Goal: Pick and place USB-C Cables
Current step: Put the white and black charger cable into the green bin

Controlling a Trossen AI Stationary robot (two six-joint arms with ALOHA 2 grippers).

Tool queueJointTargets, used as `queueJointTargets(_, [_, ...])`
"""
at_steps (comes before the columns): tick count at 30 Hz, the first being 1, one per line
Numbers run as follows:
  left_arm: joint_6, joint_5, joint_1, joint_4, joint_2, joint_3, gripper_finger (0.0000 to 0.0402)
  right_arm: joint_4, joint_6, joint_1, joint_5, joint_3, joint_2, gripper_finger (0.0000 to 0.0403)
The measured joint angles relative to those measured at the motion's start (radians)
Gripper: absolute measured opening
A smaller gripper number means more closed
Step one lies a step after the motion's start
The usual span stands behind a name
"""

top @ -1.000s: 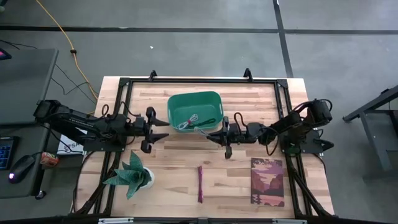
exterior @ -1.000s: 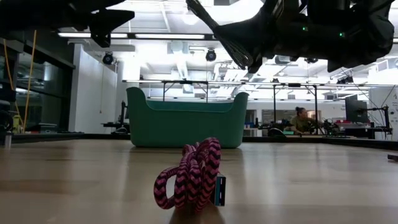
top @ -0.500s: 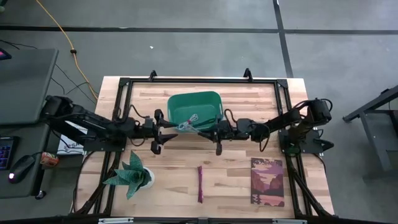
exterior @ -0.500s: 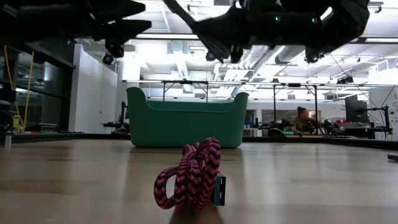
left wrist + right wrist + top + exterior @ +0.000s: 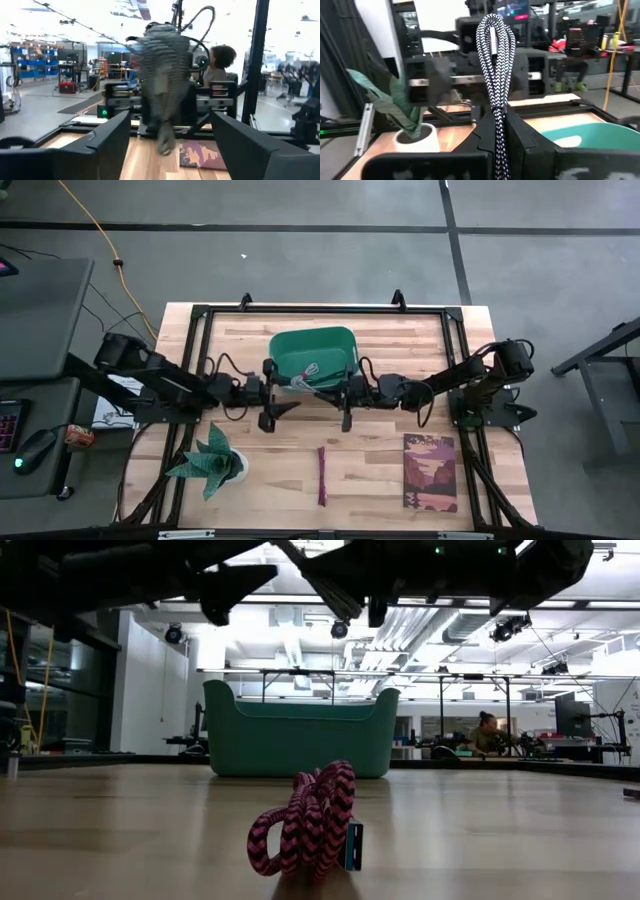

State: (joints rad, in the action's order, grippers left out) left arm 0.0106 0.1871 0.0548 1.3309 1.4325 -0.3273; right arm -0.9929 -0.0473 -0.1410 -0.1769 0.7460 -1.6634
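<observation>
The grey braided cable [image 5: 495, 55] sticks out of my shut right gripper [image 5: 498, 131], which hovers just in front of the green bin [image 5: 313, 352]. My left gripper [image 5: 170, 120] is open and faces it. The left fingers stand on either side of that cable [image 5: 164, 85] without touching it. The dark maroon cable [image 5: 322, 474] lies folded on the table near the front edge; the low view shows it as a coil [image 5: 310, 825]. A white-and-red bundle [image 5: 303, 371] lies inside the bin. I see no green cable. My right gripper pinches the grey cable between its two fingers at the bundle's lower stretch [image 5: 498, 117]. The fingers are level and come from the table's right. The looped end [image 5: 494, 27] juts past the fingertips toward the left gripper, and the cable is lifted clear of the table.
A potted plant [image 5: 215, 460] stands at the front left and a book [image 5: 430, 472] lies at the front right. Black frame rails [image 5: 320, 308] edge the table. Bare wood lies around the maroon cable. A person [image 5: 485, 735] sits in the room beyond.
My left gripper has moved toward the table's right, and my right gripper, carrying the grey cable, has moved toward the table's left. They now face each other closely in front of the bin. The maroon cable has stayed still.
</observation>
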Motion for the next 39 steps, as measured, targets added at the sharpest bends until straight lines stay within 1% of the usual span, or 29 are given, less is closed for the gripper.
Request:
queueJointTargets(5, [0.026,0.000,0.012,0.003,0.059,-0.069,0.0279,0.030,-0.005,-0.004,-0.032,0.000,0.000,0.0003])
queueJointTargets(11, [0.020,0.005,0.011,0.004,0.060,-0.078,0.0280,0.030,-0.005,-0.021,-0.023,0.000,0.000,0.0003])
queueJointTargets(15, [0.000,0.005,0.011,0.001,0.060,-0.078,0.0280,0.025,-0.007,-0.024,0.006,0.000,0.000,0.0003])
queueJointTargets(19, [-0.025,0.005,0.011,0.001,0.060,-0.077,0.0280,0.024,-0.038,-0.023,0.084,0.000,0.000,0.0003])
queueJointTargets(24, [-0.034,0.006,0.011,-0.009,0.060,-0.096,0.0280,0.029,-0.062,-0.023,0.092,0.003,0.000,0.0003])
queueJointTargets(28, [-0.033,0.008,0.015,-0.052,0.060,-0.120,0.0280,0.041,-0.075,-0.023,0.113,0.047,-0.036,0.0003])
queueJointTargets(32, [-0.019,0.008,0.015,-0.055,0.060,-0.115,0.0280,0.090,-0.057,-0.023,0.115,0.082,-0.054,0.0003])
queueJointTargets(36, [-0.025,0.009,0.015,-0.055,0.060,-0.100,0.0267,0.109,-0.042,-0.023,0.108,0.084,-0.052,0.0003])
queueJointTargets(39, [-0.031,0.012,0.015,-0.055,0.060,-0.091,0.0238,0.102,-0.031,-0.023,0.075,0.084,-0.051,0.0003])
